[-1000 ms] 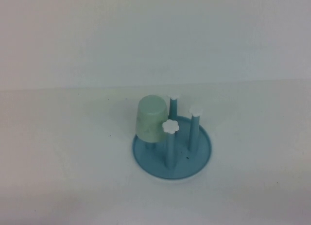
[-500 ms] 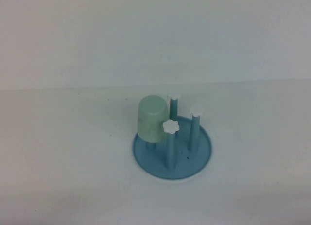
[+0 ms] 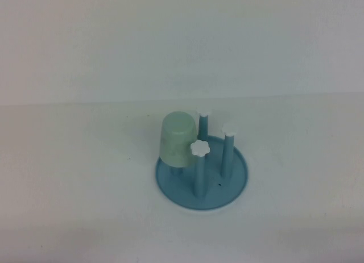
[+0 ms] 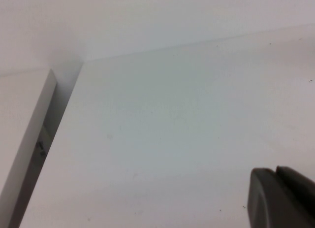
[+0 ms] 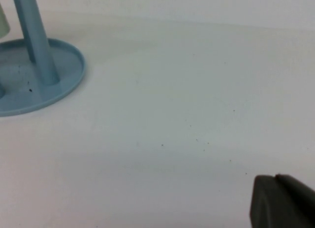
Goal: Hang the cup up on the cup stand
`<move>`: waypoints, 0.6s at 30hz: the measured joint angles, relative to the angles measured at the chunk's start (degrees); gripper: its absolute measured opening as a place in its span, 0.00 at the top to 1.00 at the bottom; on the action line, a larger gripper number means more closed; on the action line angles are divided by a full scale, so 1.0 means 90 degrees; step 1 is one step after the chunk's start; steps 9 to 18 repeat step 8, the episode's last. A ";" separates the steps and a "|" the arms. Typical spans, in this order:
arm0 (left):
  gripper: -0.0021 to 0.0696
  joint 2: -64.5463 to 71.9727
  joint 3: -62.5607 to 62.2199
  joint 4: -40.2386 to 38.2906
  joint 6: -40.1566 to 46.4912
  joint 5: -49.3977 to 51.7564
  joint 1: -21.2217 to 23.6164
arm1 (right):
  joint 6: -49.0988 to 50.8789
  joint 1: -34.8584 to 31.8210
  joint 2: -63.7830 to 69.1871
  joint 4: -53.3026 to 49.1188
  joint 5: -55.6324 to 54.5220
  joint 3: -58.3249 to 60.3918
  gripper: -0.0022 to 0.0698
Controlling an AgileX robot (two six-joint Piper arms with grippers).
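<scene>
White bench (image 3: 74,189) and a pale wall filled the high view. Near its centre stood the cup stand (image 3: 202,186), a round blue disc with 3 flower-capped pegs showing. The cup (image 3: 177,139) sat upside down over a 4th peg at the stand's 10 o'clock side, clear of the disc. The left hand (image 4: 283,198) hovered over bare bench, fingers pressed together, holding nothing. The right hand (image 5: 280,202) was likewise closed and empty, low over the bench, well apart from the stand.
</scene>
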 joint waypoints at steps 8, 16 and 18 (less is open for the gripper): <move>0.97 0.0000 0.0000 0.0000 0.0000 0.0000 0.0000 | 0.0038 0.0000 0.0000 0.0011 0.0000 0.0000 0.97; 0.97 0.0000 0.0000 0.0000 0.0000 0.0000 0.0000 | 0.0038 0.0000 0.0000 0.0011 0.0000 0.0000 0.97; 0.97 0.0000 0.0000 0.0000 0.0000 0.0000 0.0000 | 0.0038 0.0000 0.0000 0.0011 0.0000 0.0000 0.97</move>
